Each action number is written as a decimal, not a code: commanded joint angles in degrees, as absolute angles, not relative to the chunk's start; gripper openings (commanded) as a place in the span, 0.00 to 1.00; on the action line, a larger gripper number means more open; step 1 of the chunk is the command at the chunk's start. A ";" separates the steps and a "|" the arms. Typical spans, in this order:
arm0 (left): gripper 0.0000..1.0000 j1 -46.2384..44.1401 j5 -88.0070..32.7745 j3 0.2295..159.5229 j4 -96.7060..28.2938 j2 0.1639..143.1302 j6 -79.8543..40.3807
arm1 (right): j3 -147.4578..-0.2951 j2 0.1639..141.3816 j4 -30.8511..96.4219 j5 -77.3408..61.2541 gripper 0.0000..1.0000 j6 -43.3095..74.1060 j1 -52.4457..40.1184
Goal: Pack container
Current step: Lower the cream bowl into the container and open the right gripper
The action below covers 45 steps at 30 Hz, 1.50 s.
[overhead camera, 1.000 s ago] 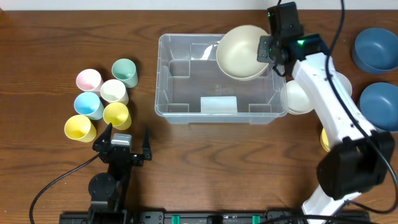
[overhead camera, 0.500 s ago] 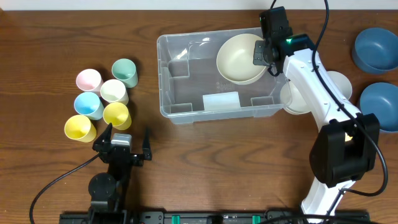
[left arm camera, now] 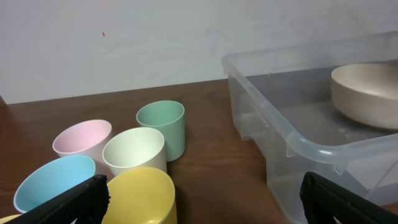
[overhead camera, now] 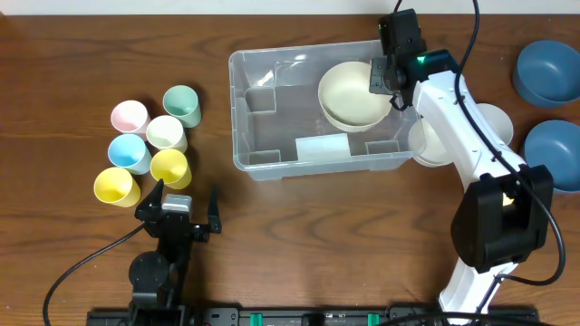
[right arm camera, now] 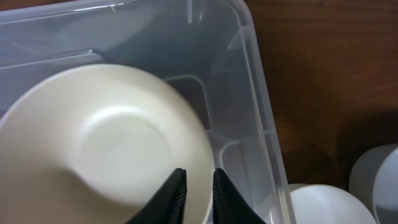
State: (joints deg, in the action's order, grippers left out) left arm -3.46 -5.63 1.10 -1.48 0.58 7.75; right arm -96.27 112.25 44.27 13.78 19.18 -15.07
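Note:
The container [overhead camera: 237, 109] is a large clear bin with a pale label on its floor, at the table's middle. A cream bowl [overhead camera: 349, 95] sits level inside its right half. My right gripper [overhead camera: 385, 77] is slightly open at the bowl's right rim, just inside the bin's right wall. In the right wrist view the fingers [right arm camera: 196, 186] are parted at the bowl [right arm camera: 106, 155] next to the bin wall [right arm camera: 261, 81]. My left gripper [overhead camera: 186, 204] is open and empty at the front left. In its own view [left arm camera: 202, 205] it faces the bin [left arm camera: 273, 130] and the bowl [left arm camera: 367, 90].
Several cups stand left of the bin: pink [overhead camera: 129, 116], green [overhead camera: 182, 105], white [overhead camera: 166, 133], blue [overhead camera: 129, 152], and two yellow [overhead camera: 169, 167] [overhead camera: 116, 186]. White bowls [overhead camera: 435, 140] sit right of the bin. Two blue bowls [overhead camera: 546, 72] [overhead camera: 555, 154] are at the far right.
My right gripper has brought the cream bowl from above the bin's back right rim down into the bin. The bin has shifted slightly. The left arm has not moved.

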 commanded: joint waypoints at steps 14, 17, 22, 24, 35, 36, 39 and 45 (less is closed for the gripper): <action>0.98 -3.18 -6.68 0.23 -3.53 0.23 7.90 | -97.03 112.84 45.95 4.80 0.32 10.63 -18.35; 0.98 -3.18 -6.68 0.23 -3.53 0.23 7.90 | -97.01 112.84 48.97 4.64 0.32 11.46 -20.36; 0.98 -3.18 -6.68 0.23 -3.53 0.23 7.90 | -97.01 112.84 55.22 4.40 0.32 16.53 -22.70; 0.98 -3.18 -6.68 0.23 -3.53 0.23 7.90 | -97.01 112.84 58.37 4.01 0.26 18.96 -23.24; 0.98 -3.18 -6.68 0.23 -3.53 0.23 7.90 | -97.01 112.84 68.14 2.28 0.12 23.29 -23.66; 0.98 -3.18 -6.68 0.23 -3.53 0.23 7.90 | -97.01 112.84 68.55 2.26 0.11 23.86 -23.66; 0.98 -3.18 -6.68 0.23 -3.53 0.23 7.90 | -97.01 112.84 69.87 1.21 0.08 25.21 -23.66; 0.98 -3.18 -6.68 0.23 -3.53 0.23 7.90 | -97.01 112.84 72.16 0.12 0.04 27.86 -23.66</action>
State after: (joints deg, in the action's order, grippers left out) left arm -3.46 -5.63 1.10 -1.48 0.58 7.75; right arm -96.31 112.25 71.64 1.39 25.32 -23.11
